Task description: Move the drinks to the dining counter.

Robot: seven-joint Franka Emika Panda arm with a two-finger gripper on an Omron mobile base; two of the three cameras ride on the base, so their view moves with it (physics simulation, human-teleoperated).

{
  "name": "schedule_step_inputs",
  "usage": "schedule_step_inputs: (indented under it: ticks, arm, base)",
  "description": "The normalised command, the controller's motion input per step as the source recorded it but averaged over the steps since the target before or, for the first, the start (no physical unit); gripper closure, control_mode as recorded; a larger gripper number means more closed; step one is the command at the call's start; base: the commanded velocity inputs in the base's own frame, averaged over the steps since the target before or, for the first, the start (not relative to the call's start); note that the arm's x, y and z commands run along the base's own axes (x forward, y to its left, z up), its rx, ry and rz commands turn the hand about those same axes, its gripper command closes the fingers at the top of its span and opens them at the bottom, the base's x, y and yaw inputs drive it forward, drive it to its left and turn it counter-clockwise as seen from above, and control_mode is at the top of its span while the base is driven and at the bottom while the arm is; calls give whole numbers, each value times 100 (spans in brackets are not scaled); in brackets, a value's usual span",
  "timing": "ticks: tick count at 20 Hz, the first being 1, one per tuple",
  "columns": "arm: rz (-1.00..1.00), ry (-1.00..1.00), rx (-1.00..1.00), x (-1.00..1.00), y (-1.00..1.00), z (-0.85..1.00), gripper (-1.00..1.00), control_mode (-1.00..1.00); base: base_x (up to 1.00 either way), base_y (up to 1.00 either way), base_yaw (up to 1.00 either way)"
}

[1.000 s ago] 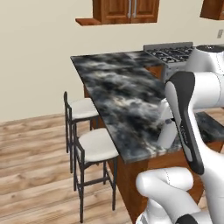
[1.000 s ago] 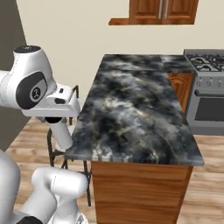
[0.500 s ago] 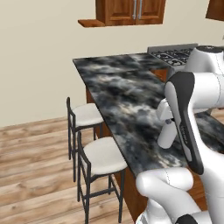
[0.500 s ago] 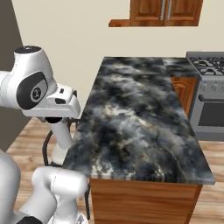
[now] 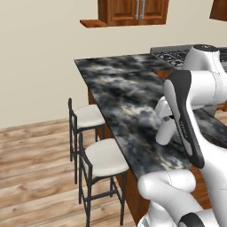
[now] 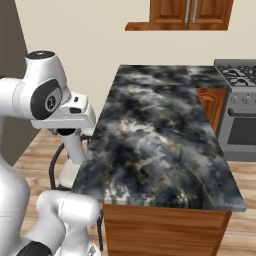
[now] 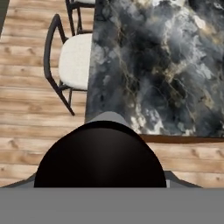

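Left base view, left to right: two stools [image 5: 95, 150] with thin black metal frames and flat white cushions stand on a plank wood floor [image 5: 31, 168] beside the dining counter [image 5: 133, 97]. The counter is a long slab of glossy black-and-grey marbled stone on a brown wooden base. The white arm rises at right with its elbow high and its forearm folded back. The hand points straight down by the counter's near end.

In the right base view the gripper [image 6: 68, 134] hangs below the blocky white wrist, clamped on a drink bottle [image 6: 75, 149]. The bottle is a smooth white cylinder with a black top, held upright just beside the counter's left edge near its front corner. I cannot tell whether it touches the stone. The fingers themselves are partly visible in the hand view.

In the hand view the bottle's round black cap [image 7: 100, 159] bulges at the bottom, with the counter corner and one stool beyond it.

Far right in the right base view is a grey steel stove [image 6: 240, 115], with brown wood wall cabinets [image 6: 190, 12] above.
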Motion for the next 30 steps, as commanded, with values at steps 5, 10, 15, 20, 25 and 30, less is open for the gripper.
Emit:
schedule_step_inputs:
  ticks: [5,10,15,20,25,30]
  arm:
    - [6,2,0,100,2,-5,100,-100]
    - [3,4,0,95,2,-16,100,-100]
    - [0,2,0,83,19,-20,100,-100]
    - [0,4,0,67,9,-30,100,-100]
    - [0,5,0,45,0,-31,100,-100]
    - [0,3,0,42,0,-37,100,-100]
  base:
    - [0,0,0]
    - [0,0,0]
    - [0,0,0]
    - [0,0,0]
    - [0,0,0]
    - [0,0,0]
